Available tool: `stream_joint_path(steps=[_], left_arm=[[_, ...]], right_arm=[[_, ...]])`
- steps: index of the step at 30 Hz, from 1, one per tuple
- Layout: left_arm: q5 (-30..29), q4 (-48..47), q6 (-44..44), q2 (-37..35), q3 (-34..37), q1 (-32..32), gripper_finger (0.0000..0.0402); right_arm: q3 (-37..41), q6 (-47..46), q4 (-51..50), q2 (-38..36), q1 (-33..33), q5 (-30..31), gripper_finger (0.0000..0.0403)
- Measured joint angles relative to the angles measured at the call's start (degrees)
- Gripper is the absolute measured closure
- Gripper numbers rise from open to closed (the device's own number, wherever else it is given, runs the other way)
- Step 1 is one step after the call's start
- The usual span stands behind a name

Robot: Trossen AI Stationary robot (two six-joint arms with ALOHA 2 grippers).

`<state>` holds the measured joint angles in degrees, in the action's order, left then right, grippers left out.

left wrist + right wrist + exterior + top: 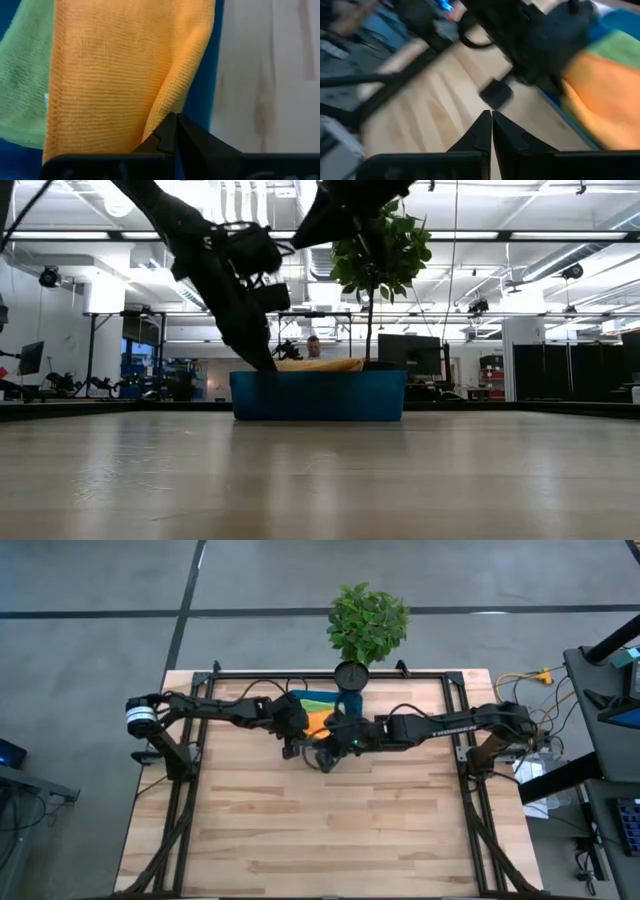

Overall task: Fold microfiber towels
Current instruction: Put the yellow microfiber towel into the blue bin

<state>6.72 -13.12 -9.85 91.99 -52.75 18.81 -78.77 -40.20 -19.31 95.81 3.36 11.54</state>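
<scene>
Orange towel (125, 75): soft ribbed weave, draped in loose folds, filling the upper centre of the left wrist view; partly overlapping the lime green towel (22, 80) at upper left. Both lying in the blue tray (318, 397), just above centre in the high view, below the potted plant (367, 625). Left gripper (172, 131): fingers together, empty, just at the orange towel's edge. Right gripper (491, 127): fingers together, empty, above the wooden table (330, 830) beside the tray.
</scene>
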Motion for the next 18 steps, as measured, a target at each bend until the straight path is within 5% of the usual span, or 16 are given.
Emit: stream_joint_path(steps=[3,9,18], left_arm=[[0.35,-2.19,0.19,-2.98,-0.86,-0.06,0.0402],[-1.77,-2.90,-2.33,-10.08,-1.20,0.43,0.0402],[-2.60,-2.95,-4.51,-3.93,-1.03,3.09,0.0402]], right_arm=[[3.00,0.88,7.14,0.11,-2.20,-1.28,0.0394],[7.89,-6.80,1.52,0.17,-9.98,-4.76,0.0394],[13.23,-10.41,1.32,0.67,-15.97,-14.71,0.0394]])
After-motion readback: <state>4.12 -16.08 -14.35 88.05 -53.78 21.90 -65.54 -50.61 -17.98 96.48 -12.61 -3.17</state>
